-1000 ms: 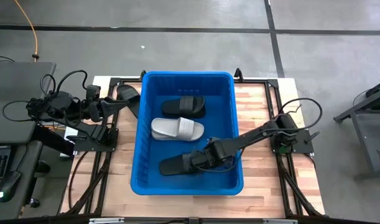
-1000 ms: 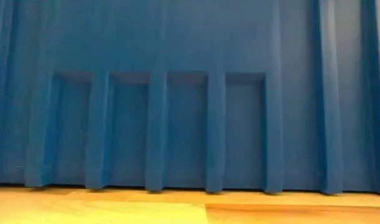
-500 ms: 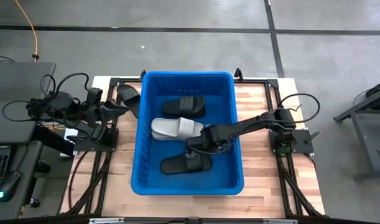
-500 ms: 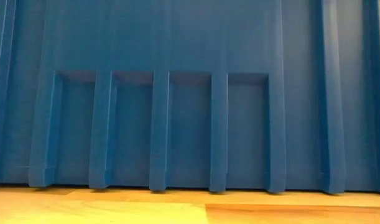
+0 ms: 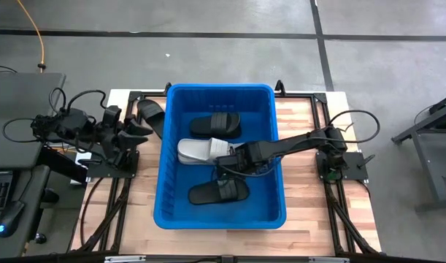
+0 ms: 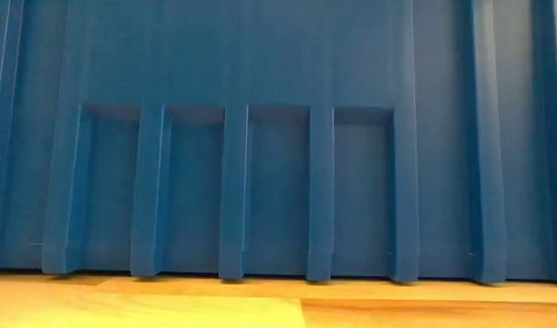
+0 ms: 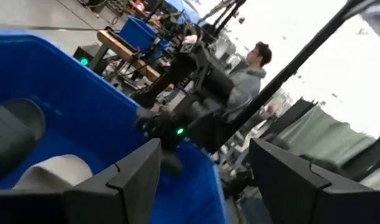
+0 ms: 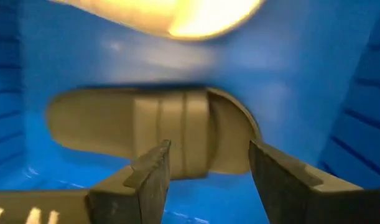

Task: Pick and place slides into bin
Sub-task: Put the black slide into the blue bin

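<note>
The blue bin (image 5: pixel 164 183) stands mid-table; its wall fills the low view (image 6: pixel 278 137). On its floor lie a black slide (image 5: pixel 215 124) at the far end, a light grey slide (image 5: pixel 201 151) in the middle and a black slide (image 5: pixel 219 193) at the near end. Another black slide (image 5: pixel 151 113) lies outside, by the bin's far left wall. My right gripper (image 5: pixel 221 162) is open inside the bin, between the grey slide and the near black slide (image 8: pixel 152 134). My left gripper (image 5: pixel 144 130) is open and empty, left of the bin.
The bin's tall walls surround my right gripper on all sides. Bare wooden tabletop (image 5: pixel 310 146) lies to the bin's right. In the left wrist view my right arm (image 7: pixel 171 124) shows over the bin's rim, and a person (image 7: pixel 252 62) sits in the room beyond.
My right gripper has come off the near black slide and gone toward the bin's far end, over the grey slide's edge. The black slide has slid a little toward the table's right and now lies flat on the bin's floor. My left gripper has shifted slightly toward the near edge.
</note>
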`<control>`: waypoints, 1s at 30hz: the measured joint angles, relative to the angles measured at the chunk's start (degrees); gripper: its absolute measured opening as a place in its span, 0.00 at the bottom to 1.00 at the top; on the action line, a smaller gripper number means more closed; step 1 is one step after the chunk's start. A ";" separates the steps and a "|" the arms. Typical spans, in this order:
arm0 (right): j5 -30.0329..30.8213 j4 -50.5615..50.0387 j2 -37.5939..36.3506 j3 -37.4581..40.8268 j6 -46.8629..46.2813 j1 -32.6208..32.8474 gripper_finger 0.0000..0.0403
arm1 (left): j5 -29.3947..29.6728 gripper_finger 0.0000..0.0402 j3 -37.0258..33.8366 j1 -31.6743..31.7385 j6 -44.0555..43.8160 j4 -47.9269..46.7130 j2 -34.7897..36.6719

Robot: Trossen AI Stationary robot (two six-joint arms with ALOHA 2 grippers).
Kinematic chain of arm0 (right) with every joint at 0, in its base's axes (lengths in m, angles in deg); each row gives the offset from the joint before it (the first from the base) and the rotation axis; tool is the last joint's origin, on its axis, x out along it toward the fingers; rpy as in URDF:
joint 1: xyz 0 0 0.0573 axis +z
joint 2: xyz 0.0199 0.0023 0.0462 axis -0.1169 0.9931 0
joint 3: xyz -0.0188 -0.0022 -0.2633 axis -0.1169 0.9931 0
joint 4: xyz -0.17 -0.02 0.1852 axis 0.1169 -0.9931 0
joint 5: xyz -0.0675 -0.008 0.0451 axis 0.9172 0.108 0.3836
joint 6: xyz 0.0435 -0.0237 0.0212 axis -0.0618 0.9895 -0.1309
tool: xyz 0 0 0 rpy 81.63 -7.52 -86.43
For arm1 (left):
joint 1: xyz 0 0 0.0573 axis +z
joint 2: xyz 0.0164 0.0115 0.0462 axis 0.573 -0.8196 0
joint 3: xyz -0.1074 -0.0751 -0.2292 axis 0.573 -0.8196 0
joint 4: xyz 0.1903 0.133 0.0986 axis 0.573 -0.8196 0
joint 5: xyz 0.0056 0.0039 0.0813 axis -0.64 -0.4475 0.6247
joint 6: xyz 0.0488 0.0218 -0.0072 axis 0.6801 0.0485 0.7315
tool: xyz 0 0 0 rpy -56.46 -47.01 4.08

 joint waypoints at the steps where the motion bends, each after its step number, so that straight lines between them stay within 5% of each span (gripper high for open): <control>1: 1.41 -0.01 0.03 -0.97 0.09 0.27 0.50 | -0.13 0.58 0.00 -0.01 1.02 -0.48 0.00; 6: 7.08 -1.46 -0.02 -5.04 1.73 1.43 0.50 | 1.86 0.58 3.00 0.01 3.82 -11.72 -0.62; 14: 7.08 -2.12 0.00 -5.71 3.02 2.23 0.50 | 29.01 0.58 16.19 0.01 11.30 -29.11 -6.38; 22: 11.41 -0.04 -3.02 -5.71 9.92 3.21 0.50 | 38.90 0.58 18.54 0.01 19.83 -35.94 -12.04; 25: 17.06 -1.82 -6.43 -5.71 9.96 4.14 0.50 | 44.63 0.58 18.56 0.06 11.83 -46.25 -14.39; 30: 24.42 -2.85 -13.07 -5.71 13.34 5.60 0.50 | 43.03 0.58 16.69 0.02 -3.96 -55.94 -17.39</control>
